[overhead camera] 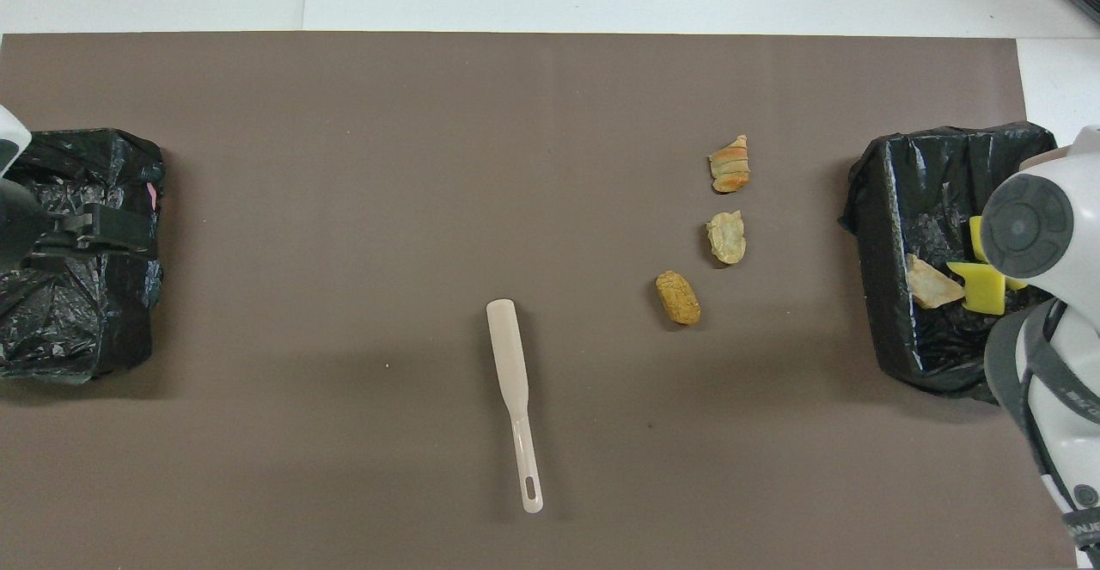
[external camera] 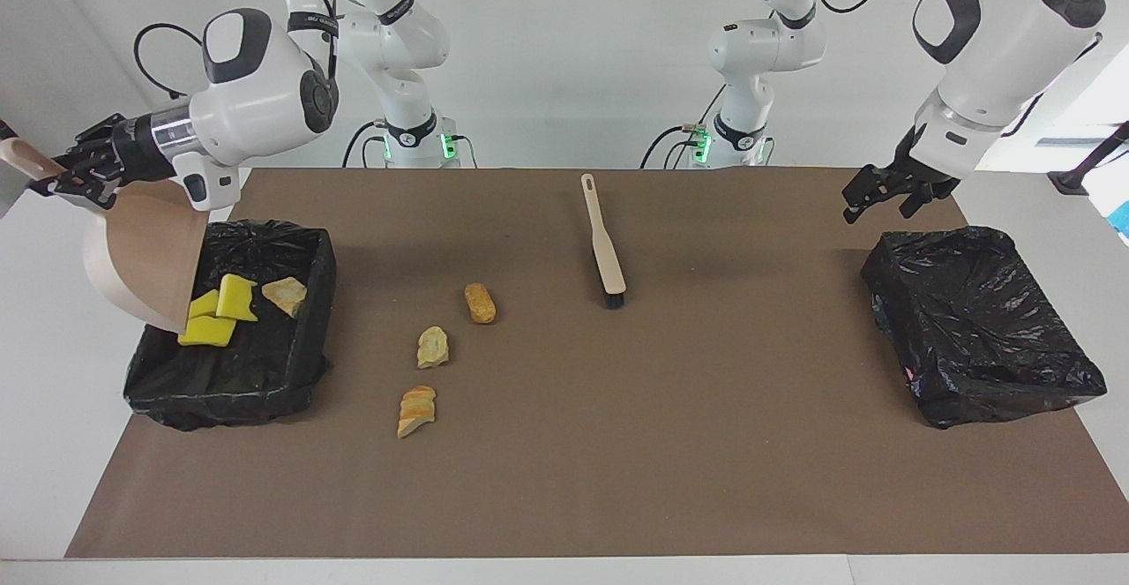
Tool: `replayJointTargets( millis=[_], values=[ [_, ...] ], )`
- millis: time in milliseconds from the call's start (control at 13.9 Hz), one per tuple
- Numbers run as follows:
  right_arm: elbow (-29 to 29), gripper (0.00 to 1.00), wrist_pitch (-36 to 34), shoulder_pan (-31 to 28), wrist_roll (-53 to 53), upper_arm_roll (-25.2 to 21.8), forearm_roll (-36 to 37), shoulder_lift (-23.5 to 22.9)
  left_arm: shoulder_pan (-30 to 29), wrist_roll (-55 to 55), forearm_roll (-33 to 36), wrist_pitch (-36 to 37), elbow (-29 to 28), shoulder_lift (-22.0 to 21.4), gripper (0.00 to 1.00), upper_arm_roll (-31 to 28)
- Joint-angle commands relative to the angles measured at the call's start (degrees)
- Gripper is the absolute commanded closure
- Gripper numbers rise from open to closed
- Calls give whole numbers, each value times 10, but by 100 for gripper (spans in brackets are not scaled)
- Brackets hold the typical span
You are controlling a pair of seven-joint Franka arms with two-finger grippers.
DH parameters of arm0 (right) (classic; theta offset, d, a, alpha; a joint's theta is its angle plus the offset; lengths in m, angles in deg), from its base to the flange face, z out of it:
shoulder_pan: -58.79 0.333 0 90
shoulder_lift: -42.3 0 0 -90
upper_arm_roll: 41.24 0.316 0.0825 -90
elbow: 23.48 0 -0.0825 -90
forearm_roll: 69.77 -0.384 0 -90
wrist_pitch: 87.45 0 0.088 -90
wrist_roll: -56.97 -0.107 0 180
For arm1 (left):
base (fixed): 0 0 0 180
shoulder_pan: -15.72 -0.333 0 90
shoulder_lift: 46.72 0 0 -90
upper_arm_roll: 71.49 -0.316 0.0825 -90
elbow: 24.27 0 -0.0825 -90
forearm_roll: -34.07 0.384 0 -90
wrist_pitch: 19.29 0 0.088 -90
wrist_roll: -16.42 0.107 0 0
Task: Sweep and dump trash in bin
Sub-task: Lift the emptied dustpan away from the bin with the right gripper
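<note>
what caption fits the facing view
Right gripper tips dustpan over bin; three scraps left on mat.

A brown mat covers the white table. On the mat lies a beige brush, its handle end nearer the robots and its black bristles farther from them, roughly at the mat's middle.
</note>
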Motion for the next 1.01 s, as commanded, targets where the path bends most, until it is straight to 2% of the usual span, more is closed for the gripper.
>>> replayJointTargets(
  millis=[0,432,720,864,936],
  values=[
    [13,100,-9,-6,2,-1,-48,20,0,7,11,21,1,-11,0,-2],
    [-41,100,-8,-3,-5,-1,-306,15,-2,-1,11,36,-6,-25,0,-2],
    [-52,100,-6,-5,-10,-1,-454,15,-6,7,11,31,-5,-24,0,-2],
    [-52,100,2,-5,-54,-1,-517,15,-6,7,11,29,-5,-24,0,-3],
    [-54,100,5,-1,-110,-1,-541,13,-6,7,12,29,-5,-24,0,-4]
  ],
)
